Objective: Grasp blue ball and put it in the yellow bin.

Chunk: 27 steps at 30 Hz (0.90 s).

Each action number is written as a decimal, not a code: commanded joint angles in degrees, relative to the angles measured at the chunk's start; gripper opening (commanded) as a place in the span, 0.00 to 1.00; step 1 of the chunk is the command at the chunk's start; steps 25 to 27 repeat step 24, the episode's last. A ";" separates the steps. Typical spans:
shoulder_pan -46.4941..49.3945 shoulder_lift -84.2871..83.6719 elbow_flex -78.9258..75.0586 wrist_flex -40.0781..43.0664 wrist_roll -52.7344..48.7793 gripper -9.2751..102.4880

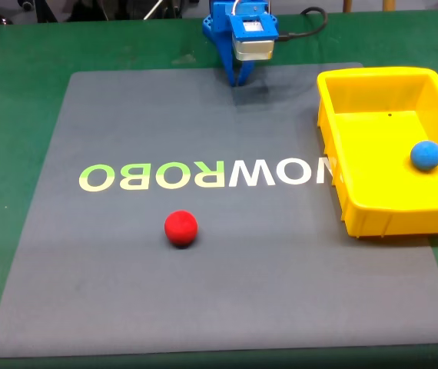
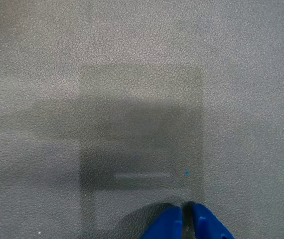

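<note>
Two balls show in the fixed view; the blue ball point(image 1: 426, 154) lies inside the yellow bin point(image 1: 357, 207), near its right wall; the red ball point(image 1: 180, 227) rests on the grey mat point(image 1: 127, 292), well apart from the bin, just below the mat's lettering; the blue claw point(image 1: 240, 79) hangs at the mat's far edge, tips pointing down; in the wrist view the claw point(image 2: 186, 214) has its tips pressed together, nothing between them, above bare mat point(image 2: 142, 50); the surface point(image 1: 19, 92) around the mat is green.

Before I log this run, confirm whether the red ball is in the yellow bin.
No: in the fixed view the red ball lies on the grey mat, apart from the yellow bin.
</note>
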 commanded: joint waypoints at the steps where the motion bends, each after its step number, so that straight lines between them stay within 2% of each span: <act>1: 1.58 0.53 1.76 1.14 -0.09 0.08; 27: 1.14 0.53 1.76 1.14 -0.35 0.08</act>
